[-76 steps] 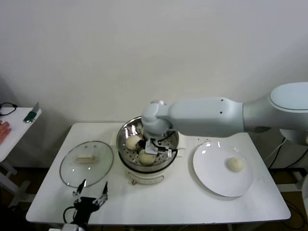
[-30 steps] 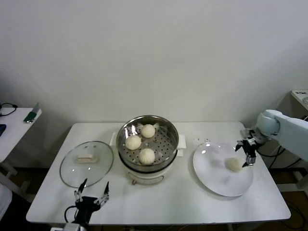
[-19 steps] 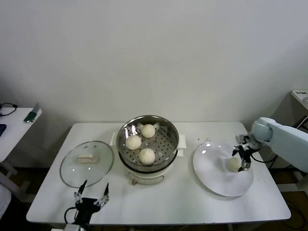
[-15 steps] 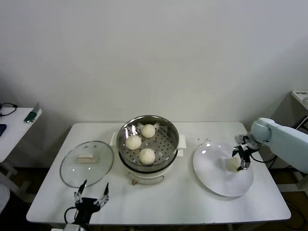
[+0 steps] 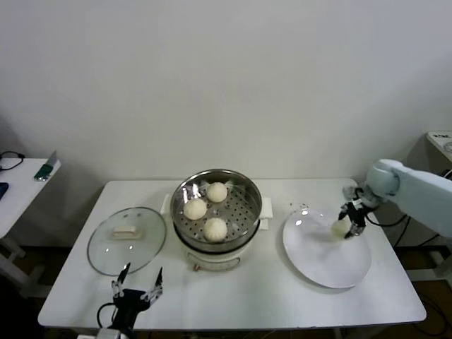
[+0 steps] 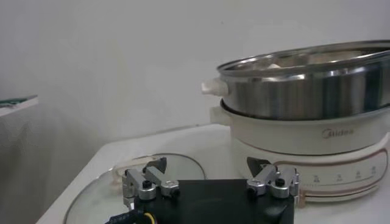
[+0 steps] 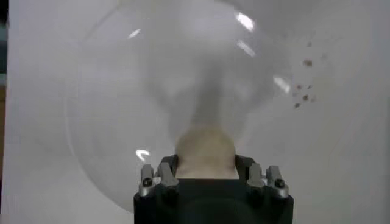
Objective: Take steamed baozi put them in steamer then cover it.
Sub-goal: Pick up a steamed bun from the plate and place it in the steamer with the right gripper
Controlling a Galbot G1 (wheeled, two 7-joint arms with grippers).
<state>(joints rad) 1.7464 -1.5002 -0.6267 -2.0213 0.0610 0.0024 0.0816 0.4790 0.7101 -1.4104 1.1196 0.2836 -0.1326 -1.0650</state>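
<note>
The steel steamer [image 5: 248, 198] stands mid-table with three cream-white baozi on its perforated tray: one at the back [image 5: 217, 191], one on the left [image 5: 195, 208] and one at the front [image 5: 215, 228]. My right gripper [image 5: 347, 220] is shut on the fourth baozi [image 5: 340, 228] and holds it just above the white plate [image 5: 326, 258]. In the right wrist view the baozi [image 7: 205, 146] sits between the fingers [image 7: 166, 173] over the plate [image 7: 122, 109]. My left gripper [image 5: 134, 288] is open and idle at the table's front left edge.
The glass lid [image 5: 127, 239] lies flat on the table left of the steamer; it also shows in the left wrist view [image 6: 103, 195] beside the steamer [image 6: 304, 91]. A side table [image 5: 21, 183] stands at far left. Small crumbs [image 5: 302, 207] lie near the plate.
My right arm left the steamer, reached the plate, closed on the last baozi and raised it slightly toward the steamer side. The left arm stayed put.
</note>
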